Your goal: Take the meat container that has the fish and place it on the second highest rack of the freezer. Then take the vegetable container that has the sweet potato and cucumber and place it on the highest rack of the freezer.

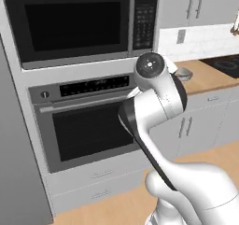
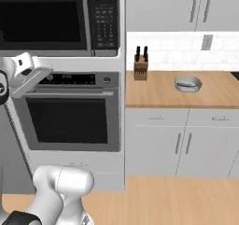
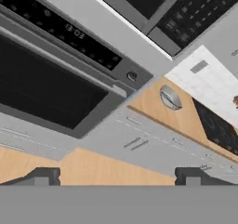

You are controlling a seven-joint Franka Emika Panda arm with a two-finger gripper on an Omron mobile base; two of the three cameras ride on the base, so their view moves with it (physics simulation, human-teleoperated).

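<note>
The gripper (image 3: 116, 179) is spread wide and empty; the far bowl (image 2: 188, 84) could be bumped if approached carelessly.

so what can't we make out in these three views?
- Meat container: too small in the right base view to tell its contents; in the left base view the arm hides its left side.
- Freezer: cut off by the left edge of the left base view, so no racks visible.
- Fingers: just the tips show in the hand view, spread wide, nothing between them.

Black-windowed oven (image 2: 70, 119), microwave (image 2: 51, 18) above, knife block (image 2: 140, 67) — wooden counter (image 2: 158, 95)
</note>
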